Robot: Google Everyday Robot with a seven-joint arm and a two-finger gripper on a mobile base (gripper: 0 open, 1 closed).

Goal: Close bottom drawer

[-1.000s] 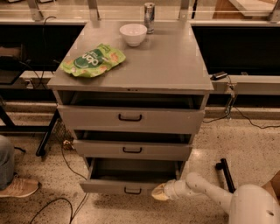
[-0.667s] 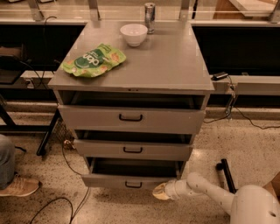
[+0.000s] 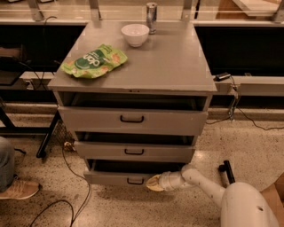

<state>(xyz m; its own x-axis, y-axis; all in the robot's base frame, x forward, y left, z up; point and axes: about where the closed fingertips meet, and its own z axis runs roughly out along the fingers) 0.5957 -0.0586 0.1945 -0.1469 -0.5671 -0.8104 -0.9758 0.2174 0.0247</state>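
1. Speckled stone floor [image 3: 248, 142] runs under a grey metal cabinet [image 3: 177, 66] with 3 drawers. At the far left edge a person's tan shoe [image 3: 17, 188] rests on it, near black cables [image 3: 66, 208].
2. On the cabinet top, a green snack bag [image 3: 94, 61] lies at the left. A white bowl [image 3: 135, 34] sits farther back, and a metal can [image 3: 151, 11] stands just behind it to the right.
3. Below, the top drawer [image 3: 88, 119] and the middle drawer [image 3: 97, 150] each show a dark gap above their fronts.
4. The bottom drawer [image 3: 108, 178] is lowest and sits slightly out, with shadow above its panel and a small black handle [image 3: 135, 181].
5. My gripper [image 3: 155, 182] is low by the floor, against that panel just right of the handle. It is closed.
6. My white arm [image 3: 204, 184] stretches from it to the lower right corner.
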